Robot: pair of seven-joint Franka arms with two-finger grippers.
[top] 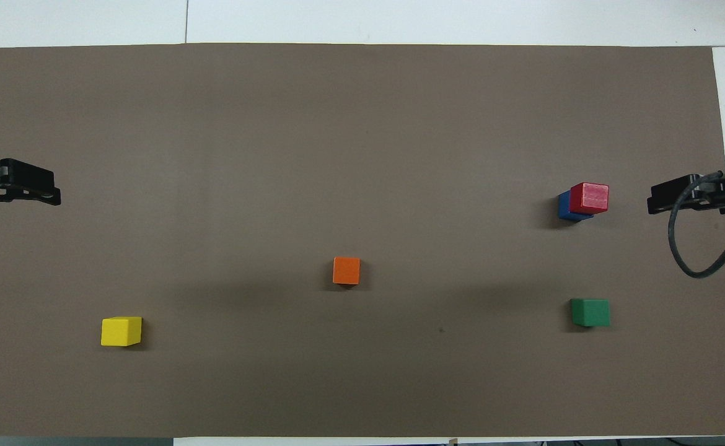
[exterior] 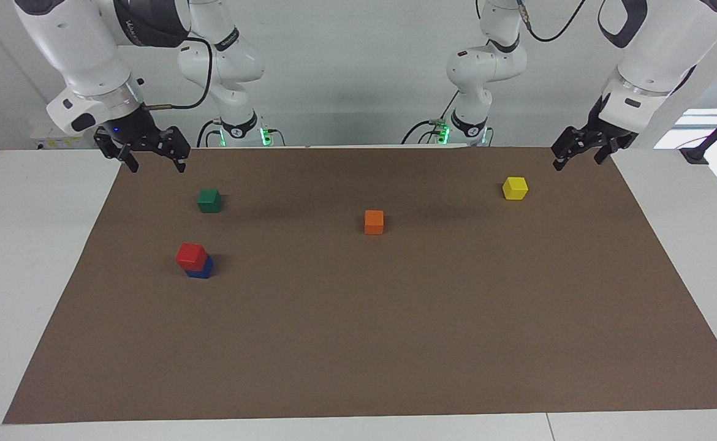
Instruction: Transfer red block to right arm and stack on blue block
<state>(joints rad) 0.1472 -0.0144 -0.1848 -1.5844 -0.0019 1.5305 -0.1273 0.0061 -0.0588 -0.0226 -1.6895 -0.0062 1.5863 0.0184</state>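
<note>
The red block (exterior: pixel 190 256) (top: pixel 590 197) rests on top of the blue block (exterior: pixel 201 269) (top: pixel 566 207), slightly off centre, toward the right arm's end of the brown mat. My right gripper (exterior: pixel 149 158) (top: pixel 678 199) hangs open and empty in the air over the mat's edge at that end, well clear of the stack. At the other end my left gripper (exterior: pixel 576 157) (top: pixel 15 191) is raised over the mat's edge, also open and holding nothing.
A green block (exterior: pixel 209 200) (top: pixel 590 312) lies nearer to the robots than the stack. An orange block (exterior: pixel 374 222) (top: pixel 346 271) sits mid-mat, and a yellow block (exterior: pixel 515 188) (top: pixel 121 331) lies toward the left arm's end. All stand on the brown mat (exterior: pixel 395 337).
</note>
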